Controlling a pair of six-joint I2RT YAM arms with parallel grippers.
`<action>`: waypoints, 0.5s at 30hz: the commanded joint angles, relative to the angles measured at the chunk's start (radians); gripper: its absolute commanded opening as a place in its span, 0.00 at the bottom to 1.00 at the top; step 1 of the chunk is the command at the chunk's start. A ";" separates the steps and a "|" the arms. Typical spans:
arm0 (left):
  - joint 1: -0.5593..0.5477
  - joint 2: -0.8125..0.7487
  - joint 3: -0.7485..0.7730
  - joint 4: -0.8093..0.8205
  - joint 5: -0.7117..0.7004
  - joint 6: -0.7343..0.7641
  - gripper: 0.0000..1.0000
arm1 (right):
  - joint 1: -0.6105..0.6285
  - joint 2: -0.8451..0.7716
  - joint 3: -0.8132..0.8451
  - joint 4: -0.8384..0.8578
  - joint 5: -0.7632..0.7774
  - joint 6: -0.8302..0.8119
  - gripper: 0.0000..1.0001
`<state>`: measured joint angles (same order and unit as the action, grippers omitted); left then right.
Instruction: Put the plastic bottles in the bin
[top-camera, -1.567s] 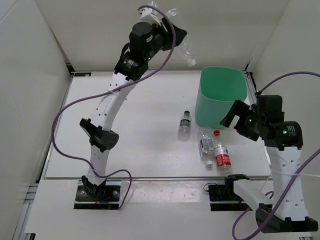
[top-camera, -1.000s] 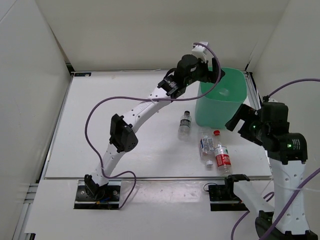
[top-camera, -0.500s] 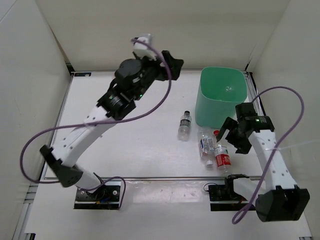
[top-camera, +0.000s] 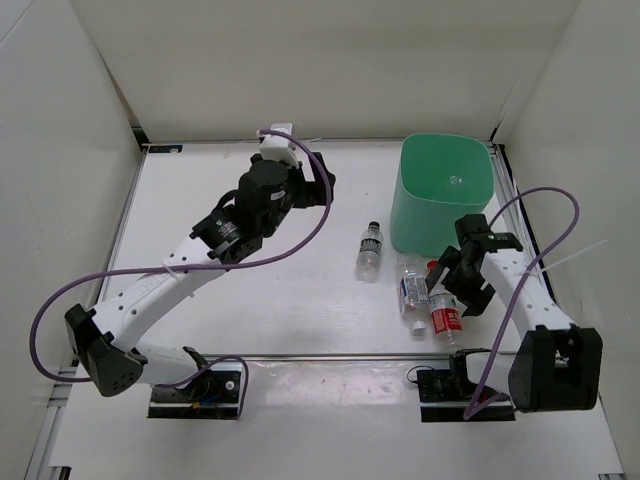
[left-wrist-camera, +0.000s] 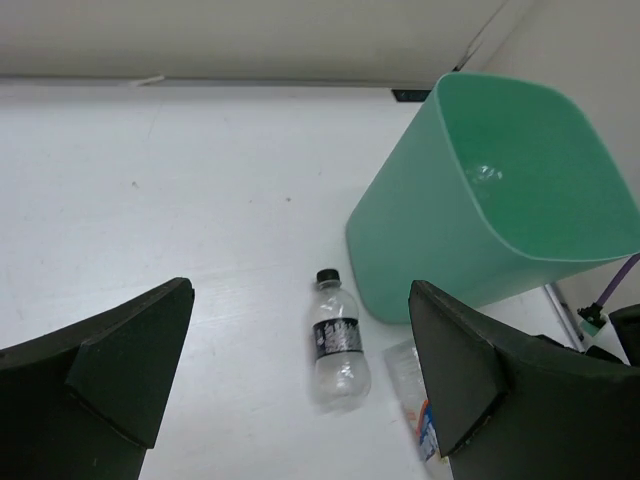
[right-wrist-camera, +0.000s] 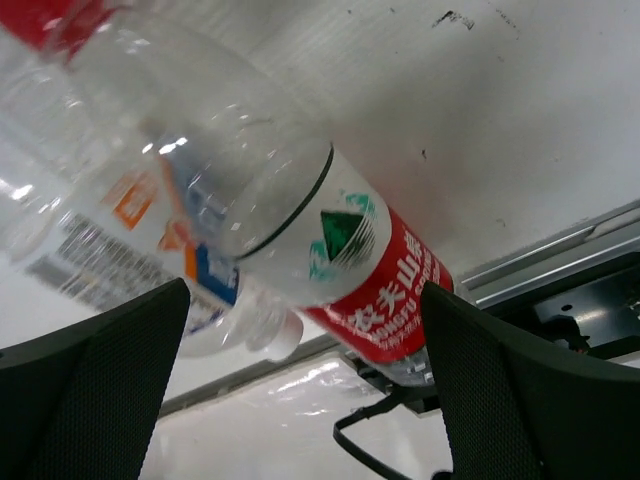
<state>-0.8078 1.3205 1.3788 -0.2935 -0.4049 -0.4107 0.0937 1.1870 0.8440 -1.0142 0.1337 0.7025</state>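
Three plastic bottles lie on the white table by the mint-green bin (top-camera: 430, 215): a black-capped, dark-labelled one (top-camera: 370, 250), a white-labelled one (top-camera: 412, 290) and a red-labelled one (top-camera: 448, 318). A faint clear bottle (top-camera: 456, 181) glints at the bin's bottom. My left gripper (top-camera: 322, 183) hangs open and empty left of the bin; its wrist view shows the dark-labelled bottle (left-wrist-camera: 337, 340) and the bin (left-wrist-camera: 500, 200) ahead of the open gripper (left-wrist-camera: 300, 295). My right gripper (top-camera: 452, 288) is low over the red-labelled bottle (right-wrist-camera: 375, 285), fingers open on either side, the white-labelled bottle (right-wrist-camera: 110, 235) beside it.
White walls close in the table on the left, back and right. The table's near edge (top-camera: 300, 355) with a metal rail runs just in front of the red-labelled bottle. The right arm's purple cable (top-camera: 545, 200) loops beside the bin.
My left arm drew back from over the bin, leftward and lower, its gripper empty after carrying a bottle there. My right arm came down from beside the bin onto the red-labelled bottle.
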 joint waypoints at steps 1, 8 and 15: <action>0.016 -0.070 -0.026 -0.061 -0.035 -0.039 1.00 | 0.003 0.049 -0.051 0.069 0.030 0.061 0.99; 0.016 -0.104 -0.044 -0.127 -0.058 -0.039 1.00 | 0.003 0.072 -0.115 0.128 0.030 0.080 0.95; 0.016 -0.104 -0.044 -0.147 -0.077 -0.050 1.00 | -0.015 0.060 -0.125 0.091 0.000 0.091 0.71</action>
<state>-0.7948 1.2442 1.3411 -0.4137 -0.4595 -0.4530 0.0887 1.2648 0.7227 -0.9100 0.1329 0.7780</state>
